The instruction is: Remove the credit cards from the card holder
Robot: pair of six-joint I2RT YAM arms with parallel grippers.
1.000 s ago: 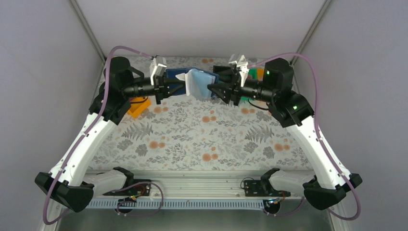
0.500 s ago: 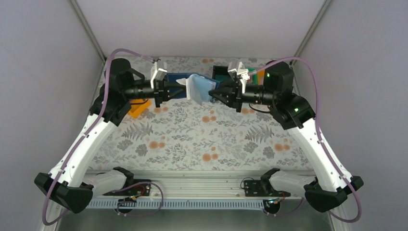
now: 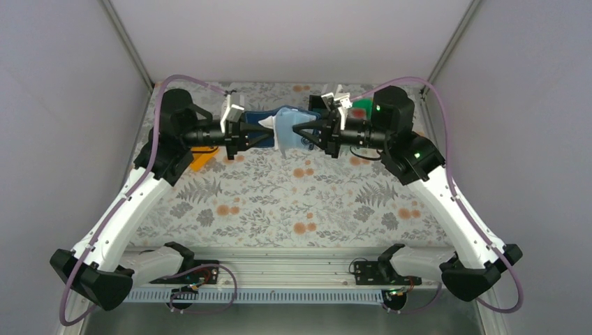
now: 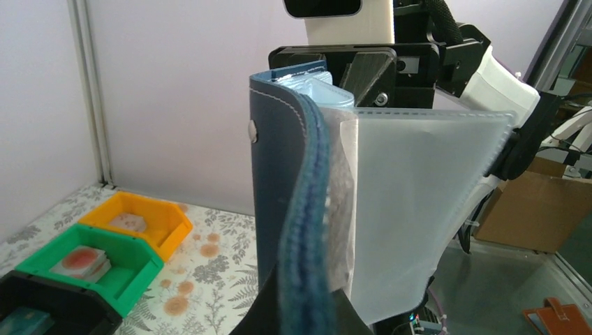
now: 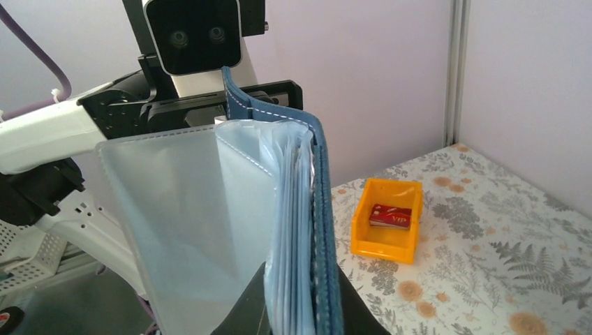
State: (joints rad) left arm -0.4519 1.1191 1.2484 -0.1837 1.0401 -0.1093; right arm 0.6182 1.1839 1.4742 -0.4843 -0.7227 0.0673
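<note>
The navy card holder hangs open in the air between both grippers at the back of the table. My left gripper is shut on one navy cover. My right gripper is shut on the other cover and its stack of sleeves. Clear plastic sleeves fan out between them, and no card shows inside them. A red credit card lies in an orange bin. A teal card lies in a black bin.
Orange, green and black bins stand in a row at the back right. The green bin holds a reddish card stack. Another orange bin sits by the left arm. A brown holder lies off the table.
My right gripper has moved left toward the left one. The card holder's two halves have come closer together and it sits a little further right.
</note>
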